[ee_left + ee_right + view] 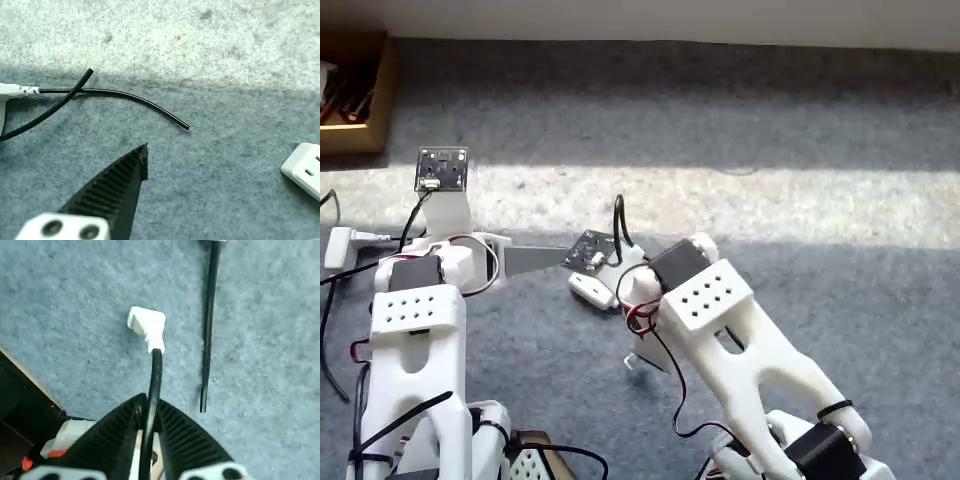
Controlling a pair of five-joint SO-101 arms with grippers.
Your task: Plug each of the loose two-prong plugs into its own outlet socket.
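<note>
My right gripper (150, 407) is shut on a thin black cable (155, 372). The cable's white two-prong plug (146, 327) hangs just past the fingertips, over grey carpet. Beside it lies a second black cable (207, 325). In the high view the right gripper (605, 262) sits at the centre, next to a white outlet socket (590, 290). My left gripper (545, 258) points toward that spot from the left and holds nothing. In the left wrist view one black finger (120, 185) shows. The socket (305, 167) lies off to one side, and a loose cable with a white plug end (10, 91) lies farther out.
A wooden box (355, 95) stands at the far left corner. A white adapter with a lead (345, 245) lies left of the left arm. A sunlit band crosses the carpet (800, 205) beyond the grippers. Red and black arm wires (655, 330) hang near the right arm.
</note>
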